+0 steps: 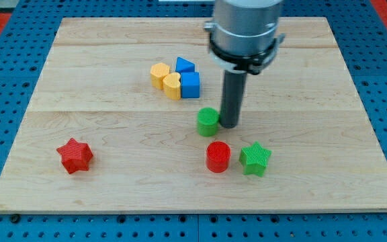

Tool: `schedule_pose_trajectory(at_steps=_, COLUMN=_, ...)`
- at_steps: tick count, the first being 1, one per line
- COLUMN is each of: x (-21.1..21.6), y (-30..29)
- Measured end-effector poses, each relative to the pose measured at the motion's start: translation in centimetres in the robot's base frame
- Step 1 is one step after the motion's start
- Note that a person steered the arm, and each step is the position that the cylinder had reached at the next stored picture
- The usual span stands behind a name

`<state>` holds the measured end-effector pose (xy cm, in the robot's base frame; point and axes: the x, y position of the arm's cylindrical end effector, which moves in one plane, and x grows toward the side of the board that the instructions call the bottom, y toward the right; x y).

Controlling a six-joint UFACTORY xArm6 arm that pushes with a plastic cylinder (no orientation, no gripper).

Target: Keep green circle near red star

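The green circle (207,122) sits near the middle of the wooden board. The red star (75,155) lies far off at the view's lower left. My tip (229,125) rests on the board just right of the green circle, touching or almost touching its right side. The rod rises from there to the arm's grey body at the view's top.
A red circle (218,156) and a green star (254,158) sit just below the green circle. A yellow hexagon (159,74), a yellow heart-like block (173,86), a blue triangle (185,65) and a blue cube (189,85) cluster above left. The board (314,188) lies on a blue pegboard.
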<state>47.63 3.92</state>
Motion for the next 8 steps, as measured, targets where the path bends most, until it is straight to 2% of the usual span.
schedule_pose_trajectory(at_steps=2, x=-0.8, y=-2.0)
schedule_pose_trajectory(at_steps=4, x=1.9, y=-10.7)
schedule_pose_trajectory(at_steps=5, x=1.2, y=-17.3)
schedule_pose_trajectory(at_steps=6, x=-1.8, y=-17.4)
schedule_pose_trajectory(at_steps=7, x=-3.1, y=-23.2)
schedule_pose_trajectory(at_steps=8, x=-1.2, y=-23.7)
